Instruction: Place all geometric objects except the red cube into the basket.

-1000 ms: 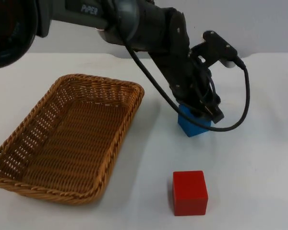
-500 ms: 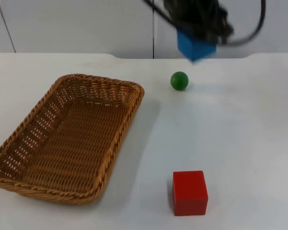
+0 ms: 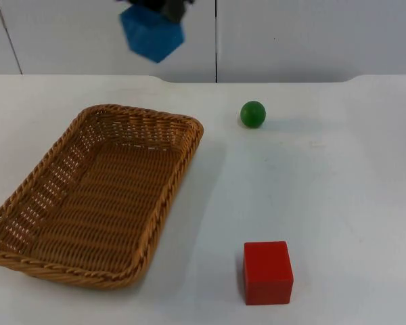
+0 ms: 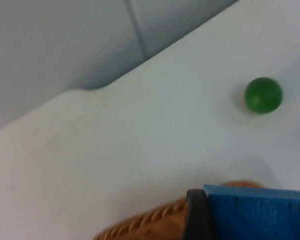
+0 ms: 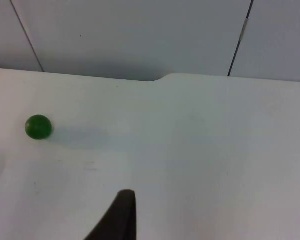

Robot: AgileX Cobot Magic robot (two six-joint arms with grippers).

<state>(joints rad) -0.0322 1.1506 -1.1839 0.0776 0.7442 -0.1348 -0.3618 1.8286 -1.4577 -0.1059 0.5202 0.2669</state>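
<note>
Left gripper (image 3: 155, 7) clamped on blue cube (image 3: 152, 34), high above basket (image 3: 95, 193).

the brown woven wicker basket (image 3: 95, 196) is open on top, with the blue cube (image 3: 152, 32) high above its far rim. the small green ball (image 3: 253, 114) and red cube (image 3: 267, 272) sit well apart, with bare white table (image 3: 345, 176) between them.

A white table (image 3: 338, 176) ran back to a grey wall (image 3: 311, 34). On it lay a wicker basket (image 3: 88, 196), below the left claw (image 3: 155, 7); a green ball (image 3: 253, 114), off to the claw's right and farther from the camera; and a red cube (image 3: 267, 272), far from the claw at the table's front edge.
</note>
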